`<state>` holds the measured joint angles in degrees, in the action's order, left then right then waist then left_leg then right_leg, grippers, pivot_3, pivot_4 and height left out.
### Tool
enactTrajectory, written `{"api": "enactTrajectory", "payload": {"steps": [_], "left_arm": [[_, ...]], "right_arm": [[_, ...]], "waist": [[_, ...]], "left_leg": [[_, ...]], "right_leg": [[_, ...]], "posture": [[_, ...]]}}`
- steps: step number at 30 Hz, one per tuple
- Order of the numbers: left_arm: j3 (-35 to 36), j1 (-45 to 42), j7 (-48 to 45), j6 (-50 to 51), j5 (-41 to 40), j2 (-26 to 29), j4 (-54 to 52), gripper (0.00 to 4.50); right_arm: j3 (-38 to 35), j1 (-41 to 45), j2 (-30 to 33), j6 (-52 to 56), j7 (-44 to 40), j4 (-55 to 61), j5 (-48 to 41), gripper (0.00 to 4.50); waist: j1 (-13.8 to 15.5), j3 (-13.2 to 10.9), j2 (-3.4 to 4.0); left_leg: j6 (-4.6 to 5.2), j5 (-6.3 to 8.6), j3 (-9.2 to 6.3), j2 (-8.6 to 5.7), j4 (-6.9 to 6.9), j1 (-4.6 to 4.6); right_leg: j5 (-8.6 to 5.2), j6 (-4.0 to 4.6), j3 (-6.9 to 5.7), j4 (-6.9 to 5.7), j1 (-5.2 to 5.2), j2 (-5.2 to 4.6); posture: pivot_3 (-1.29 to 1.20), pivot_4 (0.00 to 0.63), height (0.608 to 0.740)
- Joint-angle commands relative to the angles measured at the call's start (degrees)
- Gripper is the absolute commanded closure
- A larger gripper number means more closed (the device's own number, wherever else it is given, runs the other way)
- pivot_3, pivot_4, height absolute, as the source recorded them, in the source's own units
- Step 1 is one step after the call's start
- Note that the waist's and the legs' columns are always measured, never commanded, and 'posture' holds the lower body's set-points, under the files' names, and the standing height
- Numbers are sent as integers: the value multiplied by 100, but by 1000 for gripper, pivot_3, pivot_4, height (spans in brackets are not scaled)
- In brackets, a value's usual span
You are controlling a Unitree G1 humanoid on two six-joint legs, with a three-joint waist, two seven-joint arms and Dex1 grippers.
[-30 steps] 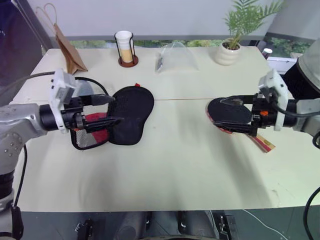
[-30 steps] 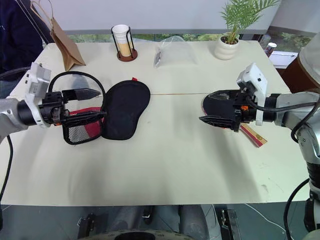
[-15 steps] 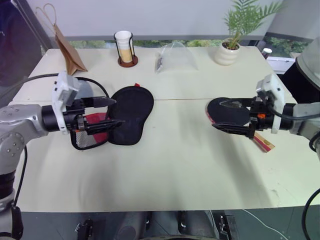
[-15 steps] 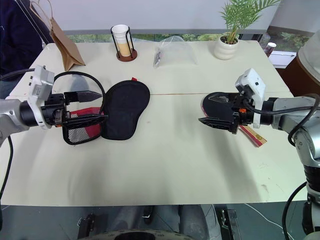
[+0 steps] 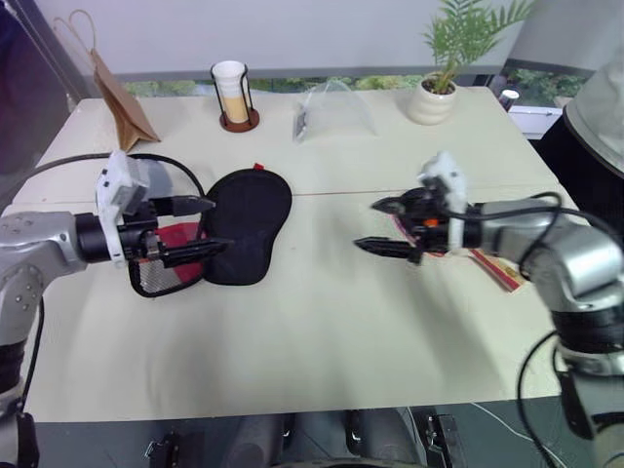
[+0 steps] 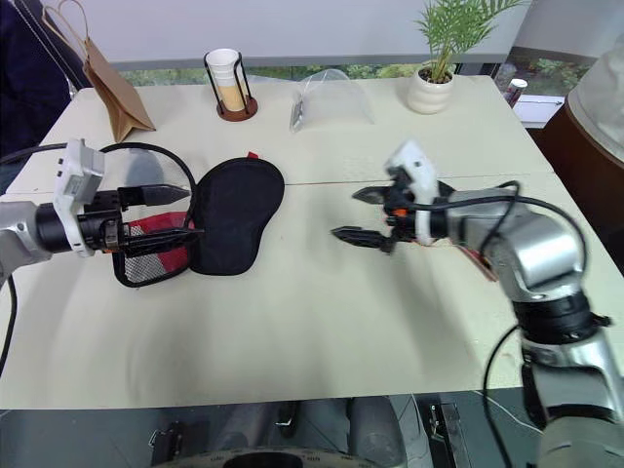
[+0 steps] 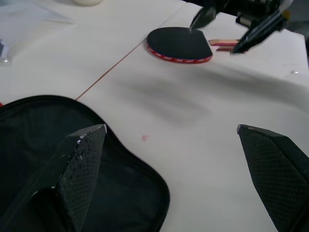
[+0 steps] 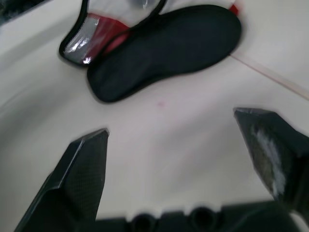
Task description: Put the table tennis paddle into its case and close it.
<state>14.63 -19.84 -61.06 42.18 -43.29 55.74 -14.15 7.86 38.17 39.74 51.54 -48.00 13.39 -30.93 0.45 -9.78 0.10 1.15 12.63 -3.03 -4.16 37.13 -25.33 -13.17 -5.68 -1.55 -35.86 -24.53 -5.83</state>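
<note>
Your left claw (image 5: pixel 200 227) hangs wide open and empty over the case (image 5: pixel 244 225), which lies unzipped on the counter (image 5: pixel 312 322), its red-and-mesh half (under the claw) folded out beside the black half. Your right claw (image 5: pixel 382 226) is also spread wide, holding nothing, just left of the paddle (image 7: pixel 179 44). The paddle lies flat on the counter, well apart from the case; its handle seems to point away from the case
</note>
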Motion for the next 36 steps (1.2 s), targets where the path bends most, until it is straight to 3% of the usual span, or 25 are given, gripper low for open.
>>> {"api": "enactTrajectory", "payload": {"steps": [1, 5, 12, 18, 23, 29, 36], "left_arm": [[261, -92, -38, -155, 42, 124, 12, 0], [284, -127, -11, -167, 39, 130, 7, 0], [308, -125, 109, -122, -8, 85, -135, 0], [321, -81, 179, -108, -49, 73, -229, 0], [354, -30, 212, -91, -65, 85, -290, 0], [437, 68, 265, -52, -76, 96, -385, 0], [603, 293, 369, 12, -140, 101, -567, 0]], "right_arm": [[520, 458, -632, 203, 476, -269, 364, 27], [1205, 917, -1820, 248, 1005, -1364, 902, 27], [1606, 1206, -3077, 123, 1458, -2768, 1531, 27], [1539, 1317, -3799, -107, 1534, -3559, 1782, 27], [1606, 1402, -4250, -450, 1571, -4149, 2088, 27], [1853, 1552, -4644, -1158, 1588, -5006, 2654, 27], [2038, 1569, -4689, -1749, 1525, -5499, 3285, 3375]], "waist": [[-7, 2, -3], [-36, 2, -3], [-78, 2, -4], [-179, 3, -4], [-273, 6, -10], [-356, 8, -13], [-410, 9, -14]], "left_leg": [[-1, -1, 0, -1, 0, 1], [-10, -6, -3, -1, -3, 4], [-19, -10, -10, -9, -5, 6], [-43, -25, -14, -4, -26, 22], [-58, -34, -10, -2, -90, 111], [-70, -41, -12, 5, -121, 147], [-74, -43, -13, 8, -134, 163]], "right_leg": [[0, 0, 1, -9, -2, -1], [1, -1, 0, -20, -4, 5], [12, -18, -2, -27, -9, 24], [12, -18, -1, -40, -11, 33], [6, -8, 6, -33, 22, 33], [-7, 16, 16, -47, 24, 43], [-12, 24, 25, -51, 30, 48]], "posture": [[0, 150, 734], [0, 150, 734], [0, 150, 734], [0, 150, 734], [0, 150, 734], [0, 150, 734], [0, 150, 734]]}}
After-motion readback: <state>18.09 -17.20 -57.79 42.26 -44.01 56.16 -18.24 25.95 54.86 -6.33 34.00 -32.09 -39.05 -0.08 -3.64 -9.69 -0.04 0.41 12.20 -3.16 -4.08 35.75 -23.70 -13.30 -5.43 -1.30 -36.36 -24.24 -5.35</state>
